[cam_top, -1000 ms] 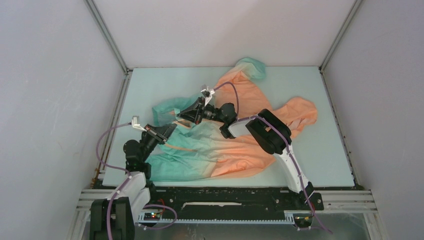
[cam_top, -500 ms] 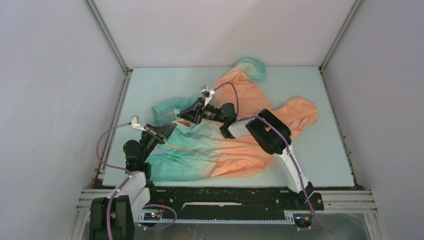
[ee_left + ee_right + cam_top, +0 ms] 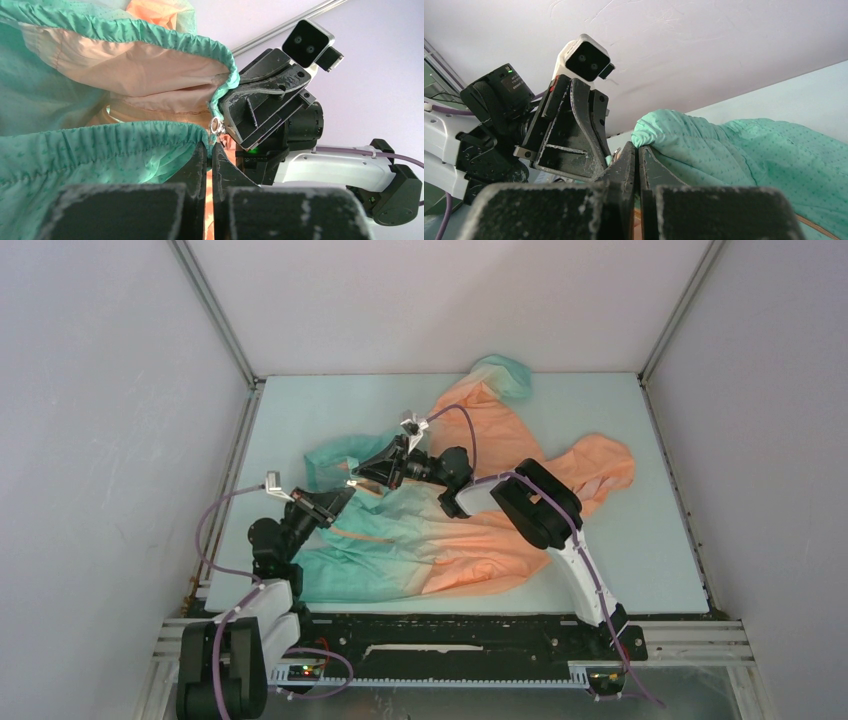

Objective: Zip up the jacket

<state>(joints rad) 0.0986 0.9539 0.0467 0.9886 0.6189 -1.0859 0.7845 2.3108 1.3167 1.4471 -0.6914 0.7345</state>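
Top external view: you have the thin hooded jacket (image 3: 470, 540), teal-green at the hem fading to orange at the hood, lying crumpled across the pale table (image 3: 620, 410). Its hem is to the left, its hood to the right, and one sleeve reaches toward the far edge. Your left gripper (image 3: 347, 493) and right gripper (image 3: 353, 481) meet almost tip to tip at the hem's far-left corner, both closed down. No joined zip line shows along the body from here.

Left wrist view: your left gripper (image 3: 211, 147) has its jaws pressed together on the end of the lower gathered teal hem edge, with a sliver of orange trim caught between the fingers. Just above it, the right gripper (image 3: 235, 95) pinches the end of the upper hem edge. Between those two edges the orange lining gapes wide, so the front halves are apart. A small silver metal piece (image 3: 216, 125) sits right where the edges converge. Whether it is the slider or the end pin is too small to tell.

Right wrist view: your right gripper (image 3: 636, 150) is clamped thin on a bulge of teal hem fabric, with the left gripper (image 3: 574, 140) just beside it. No zip teeth show here.

By my reading you are at the very start. The two bottom ends are held close together, but nothing shows them engaged. Seating the ends and the whole pull up to the hood are left to do.
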